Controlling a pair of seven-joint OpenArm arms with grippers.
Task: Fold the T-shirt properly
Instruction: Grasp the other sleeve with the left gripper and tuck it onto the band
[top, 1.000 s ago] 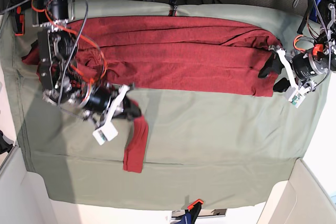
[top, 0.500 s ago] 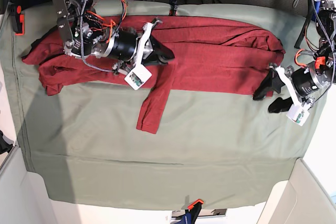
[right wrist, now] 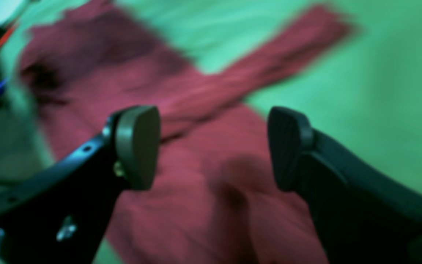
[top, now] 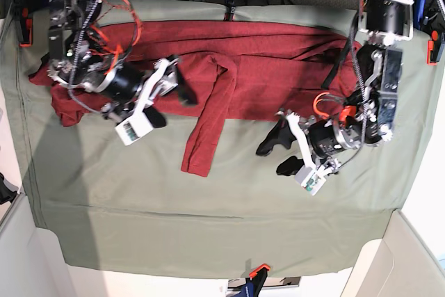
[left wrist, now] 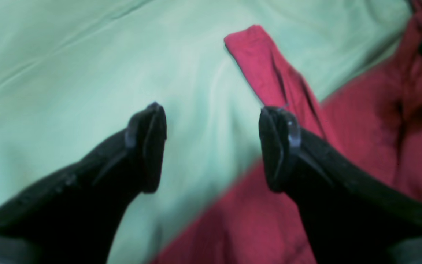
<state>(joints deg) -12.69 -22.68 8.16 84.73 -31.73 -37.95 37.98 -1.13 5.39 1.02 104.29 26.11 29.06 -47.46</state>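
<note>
T-shirt (top: 278,67) first: a big, dark red, thin knit garment, plain with no print, lying in a long band of soft lengthwise folds along the far edge of the pale green cloth sheet (top: 208,220) that covers the table. One long sleeve (top: 205,126) slants off the band toward the middle of the sheet, a narrow flat strip with a blunt squared cuff. The sheet itself is smooth and matte with only shallow creases, and it stops short of the table's edges; its near half is bare cloth.

Over the garment's end near the sheet's far corner, on the base view's left, the right gripper (top: 168,102) hovers with its black curved fingers spread wide. In its wrist view, red knit fills the gap between the rounded pads (right wrist: 137,146), nothing pinched, and the sleeve runs away past the fingertips onto green.

The left gripper (top: 278,154) sits nearer the middle of the sheet, just off the garment's near edge, its fingers likewise parted and empty. Its wrist view shows one dark fingertip (left wrist: 150,146) over bare green cloth and the other at the hem of the red fabric, with the sleeve's cuff lying ahead between them, well apart from the tips. That view is soft with blur, so the knit's texture cannot be made out there.
</note>
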